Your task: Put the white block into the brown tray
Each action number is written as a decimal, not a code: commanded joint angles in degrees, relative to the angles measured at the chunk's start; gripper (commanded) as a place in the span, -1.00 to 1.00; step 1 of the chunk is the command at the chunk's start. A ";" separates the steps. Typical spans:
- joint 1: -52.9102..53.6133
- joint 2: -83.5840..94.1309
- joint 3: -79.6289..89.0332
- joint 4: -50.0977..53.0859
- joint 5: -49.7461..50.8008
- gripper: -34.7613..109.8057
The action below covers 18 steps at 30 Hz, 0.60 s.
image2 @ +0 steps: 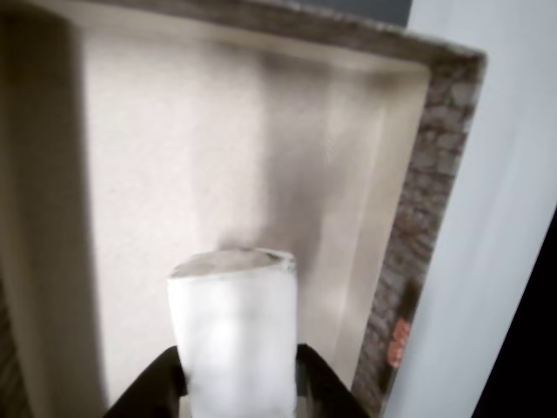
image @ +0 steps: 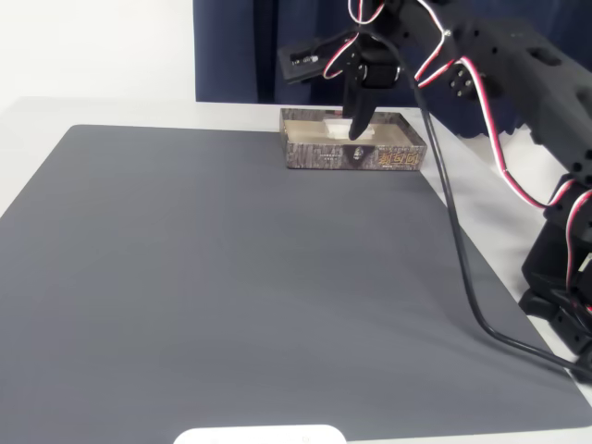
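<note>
**White block being released in tray interior**

Grey mat [image: 231,277] fills the table; a flat white object [image: 261,435] is cut off at its near edge. Far right of centre, brown tray [image: 351,155]. Gripper [image: 356,129] opening around white block [image2: 233,326], poised inside the tray's cream walls; block's lower end hidden, blurred in wrist view.

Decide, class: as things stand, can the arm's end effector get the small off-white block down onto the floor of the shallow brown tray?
Probably yes. The end effector is opening around the small off-white block inside the shallow brown tray, and the pale floor beneath looks bare, so nothing visible blocks the way down.
</note>
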 commanded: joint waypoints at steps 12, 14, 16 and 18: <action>0.18 1.05 -4.48 -2.46 1.14 0.06; -0.35 2.29 -4.48 -2.02 1.14 0.04; -1.05 3.78 -3.87 0.79 2.90 -0.17; -1.76 5.80 -2.55 4.31 6.59 -0.37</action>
